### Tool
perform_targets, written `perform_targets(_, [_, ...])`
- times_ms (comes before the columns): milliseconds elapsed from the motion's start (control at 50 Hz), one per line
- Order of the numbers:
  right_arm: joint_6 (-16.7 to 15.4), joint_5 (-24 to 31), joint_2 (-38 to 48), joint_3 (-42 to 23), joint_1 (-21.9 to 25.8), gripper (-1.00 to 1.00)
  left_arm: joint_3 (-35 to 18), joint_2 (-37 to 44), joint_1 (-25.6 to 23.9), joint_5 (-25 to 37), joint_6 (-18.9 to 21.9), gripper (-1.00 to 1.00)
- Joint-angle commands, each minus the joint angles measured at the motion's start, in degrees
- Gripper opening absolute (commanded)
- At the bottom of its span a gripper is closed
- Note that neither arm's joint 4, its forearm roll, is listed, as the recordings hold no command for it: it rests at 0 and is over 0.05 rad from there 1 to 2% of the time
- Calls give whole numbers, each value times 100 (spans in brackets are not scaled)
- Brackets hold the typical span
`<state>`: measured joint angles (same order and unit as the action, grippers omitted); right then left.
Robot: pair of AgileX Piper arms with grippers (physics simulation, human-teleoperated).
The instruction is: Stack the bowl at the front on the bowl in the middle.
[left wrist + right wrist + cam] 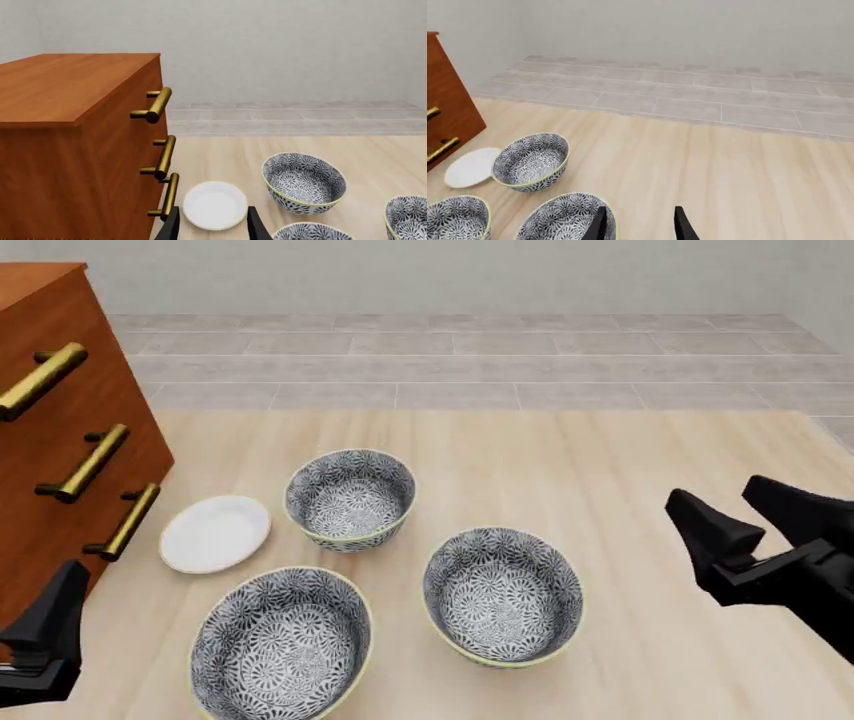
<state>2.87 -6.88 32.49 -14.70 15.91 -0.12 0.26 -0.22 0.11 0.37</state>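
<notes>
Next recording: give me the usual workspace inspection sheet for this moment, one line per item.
Surface: pale wood table, bare at the right.
Job's things: the bowl at the front stands upright, nearest the arms, at the left; the bowl in the middle stands upright to its right. Neither is stacked or held.
Clutter: a third bowl of the same pattern stands farther back; a small white plate lies to its left.
Grippers: left gripper open, empty, low at the left; right gripper open, empty, to the right of the bowls.
Cables: nothing seen.
Surroundings: brown drawer cabinet with brass handles at the left; grey tiled floor and plain wall beyond.
</notes>
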Motion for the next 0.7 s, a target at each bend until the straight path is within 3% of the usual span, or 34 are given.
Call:
perform_targets(20, [112, 239, 960, -710, 615, 100, 0, 18, -2, -11, 1, 100])
perform_targets(140, [207, 455, 1517, -1178, 782, 100, 0, 60, -3, -55, 12, 100])
perform_targets(180, [10, 503, 1665, -1317, 750, 100, 0, 87, -1, -81, 8, 100])
perform_targets(300, [-100, 631, 1975, -1576, 929, 100, 2, 146, 9, -138, 10, 100])
perform_targets(320, [-246, 613, 1985, -1609, 949, 100, 2, 140, 13, -132, 7, 100])
perform_targets(540, [6, 963, 2803, -2382, 1165, 100, 5, 39, -18, -25, 10, 100])
perform_targets(700, [-182, 1290, 3668, -3096, 1226, 100, 6, 36, -43, -21, 23, 100])
